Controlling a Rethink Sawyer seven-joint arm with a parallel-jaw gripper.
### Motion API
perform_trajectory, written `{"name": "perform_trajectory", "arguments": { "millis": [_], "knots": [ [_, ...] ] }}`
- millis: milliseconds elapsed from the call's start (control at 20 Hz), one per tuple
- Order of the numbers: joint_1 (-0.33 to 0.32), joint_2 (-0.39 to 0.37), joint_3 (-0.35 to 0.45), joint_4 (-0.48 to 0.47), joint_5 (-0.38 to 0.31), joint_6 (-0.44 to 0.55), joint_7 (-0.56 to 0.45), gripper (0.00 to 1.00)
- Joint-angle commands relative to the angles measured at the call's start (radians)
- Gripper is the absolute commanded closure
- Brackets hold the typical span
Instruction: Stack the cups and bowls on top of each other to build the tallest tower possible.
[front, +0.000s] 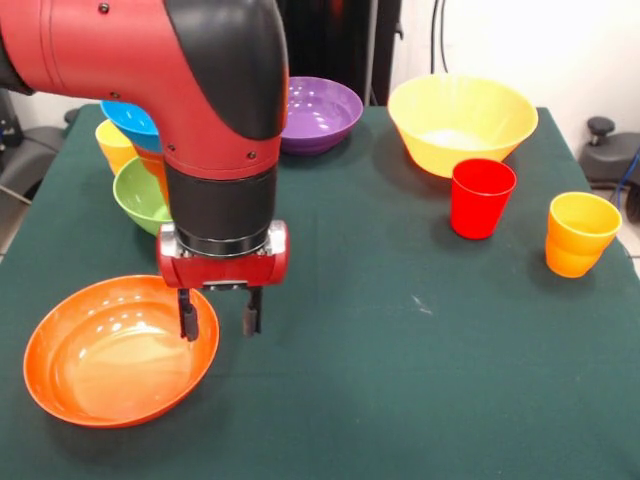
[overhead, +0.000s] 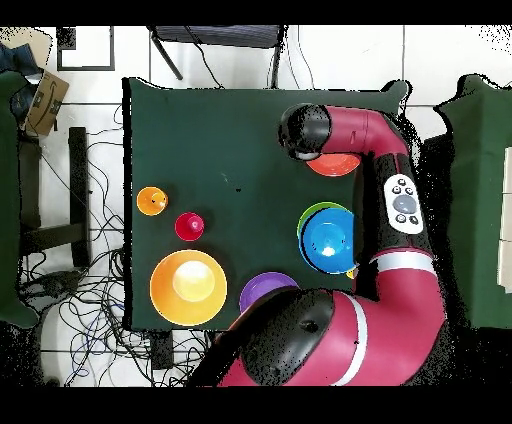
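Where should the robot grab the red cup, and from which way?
Probably the rim of the red cup, from straight above. It stands upright with its open mouth up, so one finger could go inside and one outside the thin wall. It stands apart from the big yellow bowl and the yellow-orange cup, leaving room. The gripper is open, over by the wide orange bowl.

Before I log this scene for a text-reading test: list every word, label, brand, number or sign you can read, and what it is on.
None can be read.
The cups and bowls, such as the red cup and wide orange bowl, are plain, with no print.
The arm carries a grey button panel in the overhead view; any marks on it are too small to read.
The cardboard box beside the table shows a dark mark, too blurred to read.
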Motion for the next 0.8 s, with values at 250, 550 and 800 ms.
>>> {"name": "perform_trajectory", "arguments": {
  "millis": [250, 550, 800],
  "knots": [
    [0.109, 0.015, -0.064, 0.009, -0.153, -0.028, -0.048, 0.00],
    [0.156, 0.023, -0.142, 0.037, -0.195, -0.105, 0.059, 0.00],
    [0.214, 0.025, -0.248, 0.037, -0.239, -0.153, 0.141, 0.00]
  ]
}}
